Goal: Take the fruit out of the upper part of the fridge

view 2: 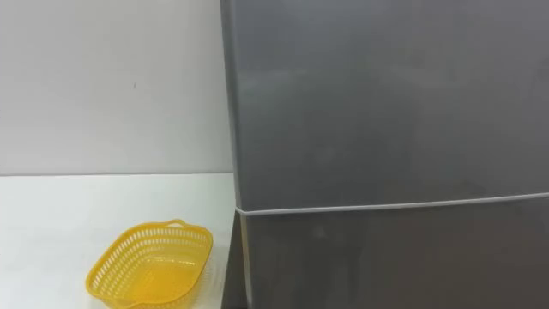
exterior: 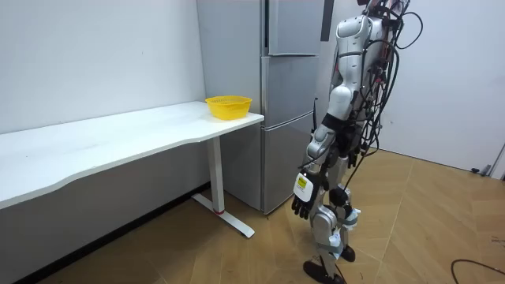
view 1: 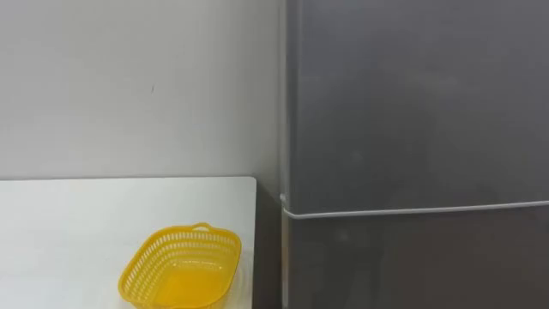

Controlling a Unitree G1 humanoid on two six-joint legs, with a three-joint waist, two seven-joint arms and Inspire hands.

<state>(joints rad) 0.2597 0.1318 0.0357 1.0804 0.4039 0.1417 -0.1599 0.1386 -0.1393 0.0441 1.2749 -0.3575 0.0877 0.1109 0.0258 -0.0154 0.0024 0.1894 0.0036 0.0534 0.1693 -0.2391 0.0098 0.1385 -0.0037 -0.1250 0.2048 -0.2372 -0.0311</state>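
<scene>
Closest to me, the left hand (exterior: 302, 207) hangs beside the thigh in the room view, fingers loose and pointing down, nothing in it. I'm standing facing the fridge (exterior: 272, 118), off the end of the white surface (view 1: 77, 215). At that surface's fridge end sits an empty yellow basket (view 1: 180, 268) with lattice walls. Beyond it the upper door (view 1: 412, 103) is closed, and a pale seam (view 1: 412, 209) parts it from the lower door (view 1: 412, 266). Whatever I'm to fetch lies behind that upper door, so I can't say what it is or how it will handle. I expect the door to be stiff against its seal and its smooth grey face slippery. I see no handle from here, so I'd hook fingers round a vertical edge. Farthest is the bare wall (view 1: 129, 86).
</scene>
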